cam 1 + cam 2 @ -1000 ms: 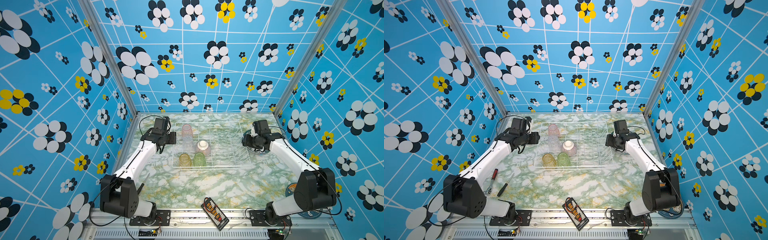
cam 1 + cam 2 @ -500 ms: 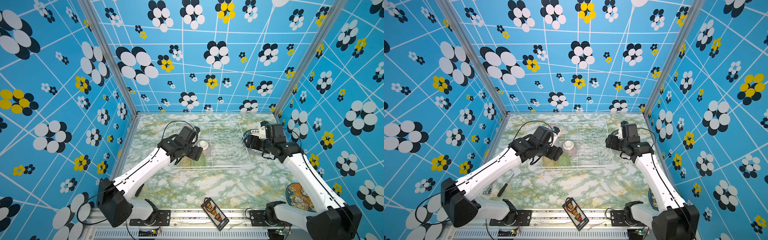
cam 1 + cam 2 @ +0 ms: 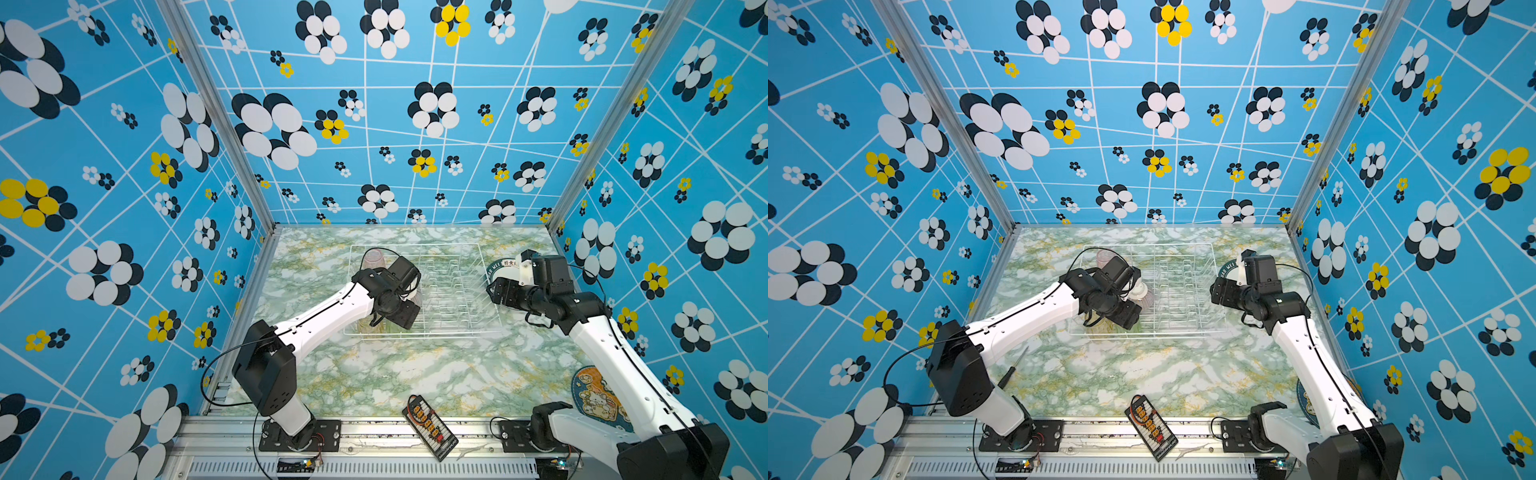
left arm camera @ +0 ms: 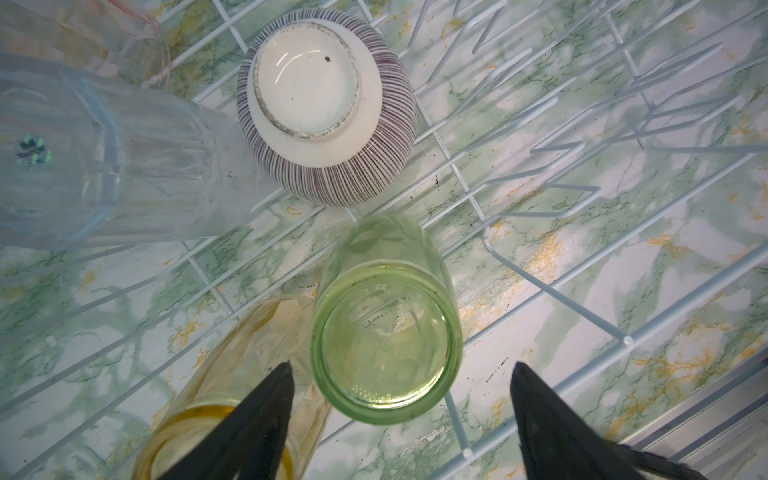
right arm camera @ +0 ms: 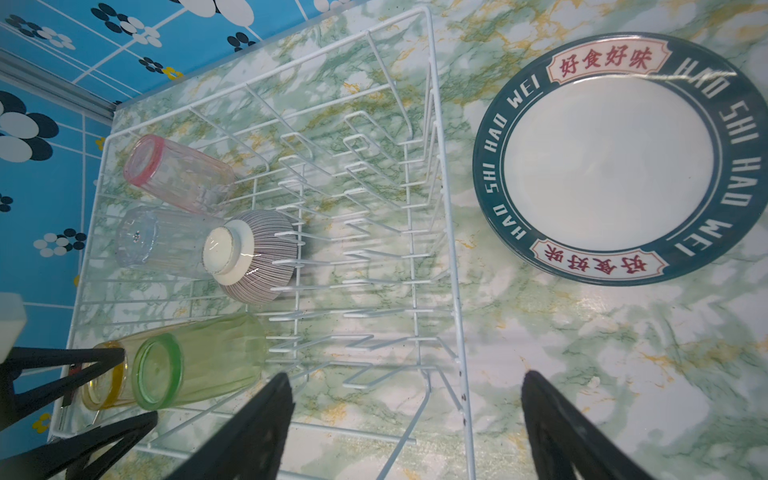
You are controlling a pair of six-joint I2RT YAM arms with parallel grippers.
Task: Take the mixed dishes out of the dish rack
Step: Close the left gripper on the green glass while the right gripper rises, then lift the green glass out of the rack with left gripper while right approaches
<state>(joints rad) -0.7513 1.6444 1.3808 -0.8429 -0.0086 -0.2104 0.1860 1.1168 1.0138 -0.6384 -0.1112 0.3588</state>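
The white wire dish rack [image 3: 415, 246] [image 3: 1150, 245] [image 5: 432, 124] holds an upturned purple-striped bowl [image 4: 324, 108] [image 5: 253, 253] and pink [image 5: 174, 174], clear [image 4: 104, 166], yellow [image 4: 232, 374] and green [image 4: 386, 332] tumblers. My left gripper [image 4: 401, 370] [image 3: 405, 318] hangs open just above the green tumbler, holding nothing. A white plate with a dark green lettered rim [image 5: 606, 166] [image 3: 500, 266] lies on the table right of the rack. Between the rack's right rim and the plate, my right gripper [image 5: 405, 374] [image 3: 494, 291] hovers open and empty.
A black board with orange connectors [image 3: 430, 422] lies at the table's front edge. A round blue cartoon mat [image 3: 598, 390] sits front right under the right arm. A screwdriver [image 3: 1013, 370] lies front left. Patterned walls close in three sides.
My left arm has swung from the rack's left side to over the tumblers. My right arm has drawn back a little from the plate. Both grippers stand wider.
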